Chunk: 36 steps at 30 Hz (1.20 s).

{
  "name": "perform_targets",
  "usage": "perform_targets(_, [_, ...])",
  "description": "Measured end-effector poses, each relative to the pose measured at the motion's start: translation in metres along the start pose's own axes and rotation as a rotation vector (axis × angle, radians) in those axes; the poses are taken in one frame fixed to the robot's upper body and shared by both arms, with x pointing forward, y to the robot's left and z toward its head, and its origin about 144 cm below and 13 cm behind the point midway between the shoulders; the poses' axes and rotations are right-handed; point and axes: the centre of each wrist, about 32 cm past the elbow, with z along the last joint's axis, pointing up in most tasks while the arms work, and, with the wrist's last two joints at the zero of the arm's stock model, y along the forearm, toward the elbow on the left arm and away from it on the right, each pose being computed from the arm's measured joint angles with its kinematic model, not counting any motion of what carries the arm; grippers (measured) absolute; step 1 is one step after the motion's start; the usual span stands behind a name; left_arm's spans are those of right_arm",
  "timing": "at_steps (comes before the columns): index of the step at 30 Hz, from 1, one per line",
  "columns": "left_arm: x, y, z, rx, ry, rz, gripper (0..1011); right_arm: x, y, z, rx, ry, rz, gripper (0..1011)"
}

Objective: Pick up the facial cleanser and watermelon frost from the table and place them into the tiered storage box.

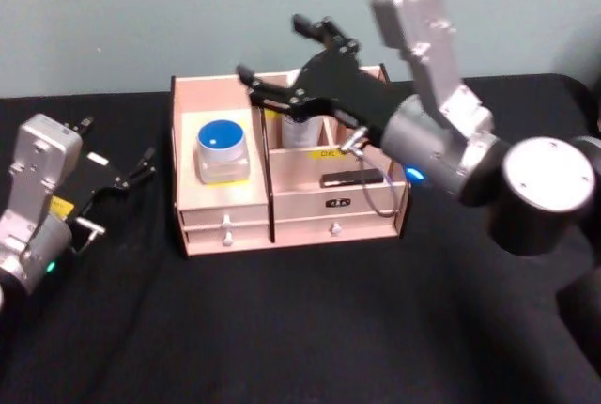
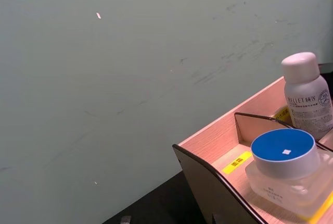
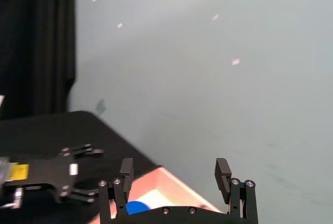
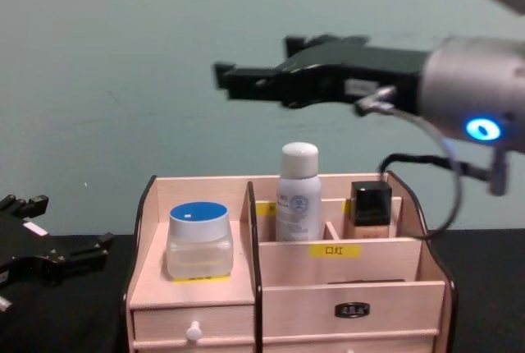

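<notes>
Here the right gripper (image 1: 280, 49) is seen spread wide and empty, raised above the tiered storage box (image 1: 225, 227). A white bottle (image 4: 298, 193) stands in a rear compartment, a blue-lidded jar (image 1: 222, 151) on the left tier. The left gripper (image 1: 131, 167) rests open and empty beside the box

At the centre of our head view the tiered storage box (image 1: 282, 193) stands on the table (image 1: 282, 329), a jar (image 1: 222, 150) on its left tier and a bottle (image 1: 299, 130) in a rear compartment to the right. Our right gripper (image 1: 272, 52) hangs above the box at upper centre, while our left gripper (image 1: 117, 155) sits at the frame's left edge, beside the box.
</notes>
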Motion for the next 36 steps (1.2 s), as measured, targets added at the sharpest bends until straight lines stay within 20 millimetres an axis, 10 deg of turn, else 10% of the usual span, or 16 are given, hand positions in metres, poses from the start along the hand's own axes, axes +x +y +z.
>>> perform_targets(16, [0.0, 0.0, 0.0, 0.0, 0.0, 0.0, 1009, 0.04, -0.077, -0.039, -0.017, -0.015, -0.36, 1002])
perform_targets(36, [0.0, 0.0, 0.0, 0.0, 0.0, 0.0, 1009, 0.055, -0.094, -0.098, -0.174, 0.09, -0.458, 1002])
